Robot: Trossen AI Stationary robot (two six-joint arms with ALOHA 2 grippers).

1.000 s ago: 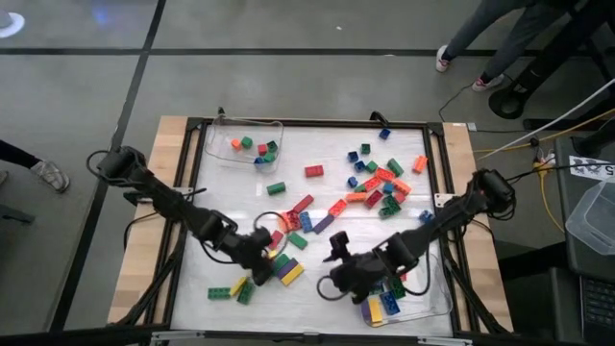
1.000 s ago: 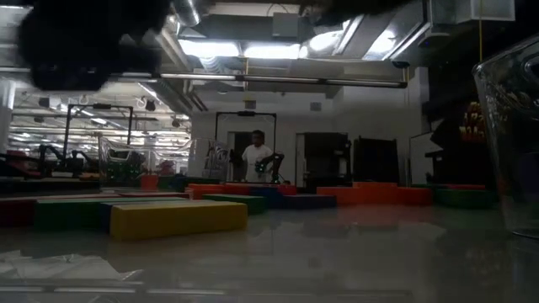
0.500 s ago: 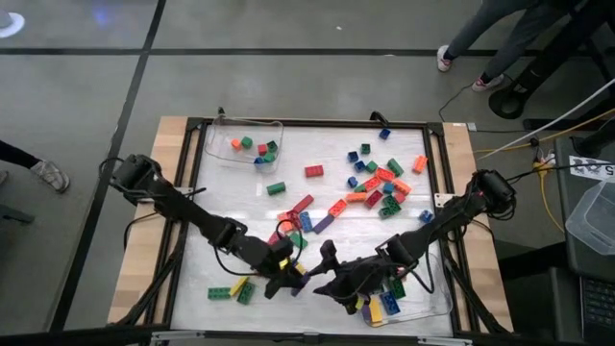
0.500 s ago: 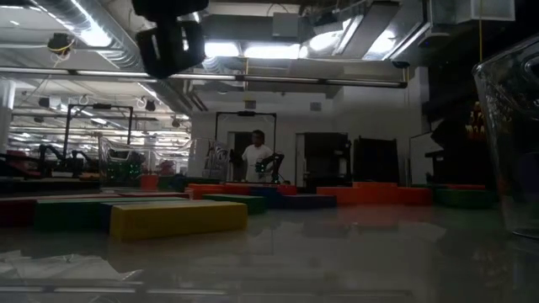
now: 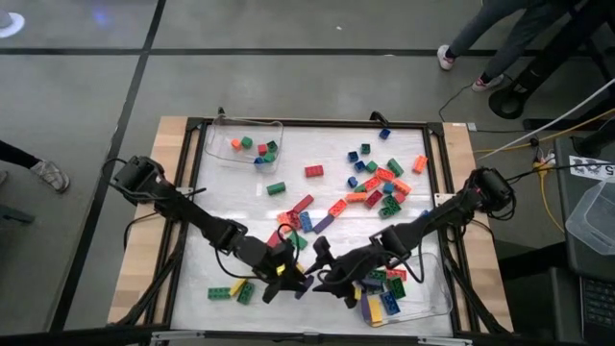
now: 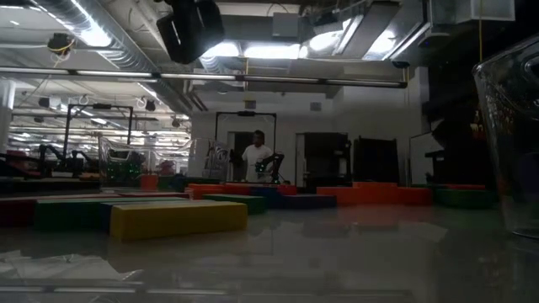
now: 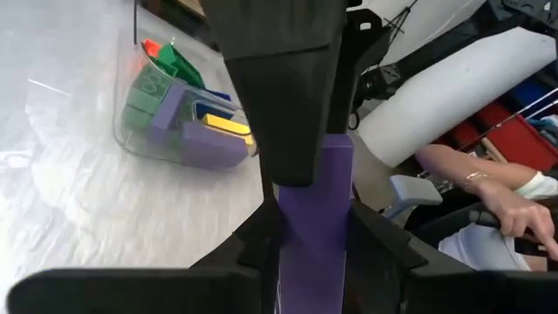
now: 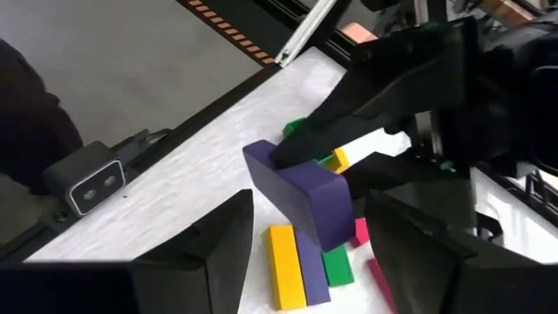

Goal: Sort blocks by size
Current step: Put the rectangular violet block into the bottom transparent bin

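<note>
My left gripper [image 5: 291,280] pinches a long purple block [image 7: 314,218] between its fingers, lifted off the table near the front edge. My right gripper [image 5: 319,276] sits just beside it, jaws spread, with the purple block right ahead of the gap, not touching. Below: yellow, purple and green blocks [image 8: 303,258] lying side by side. A clear tray [image 7: 131,131] of long blocks is nearby.
</note>
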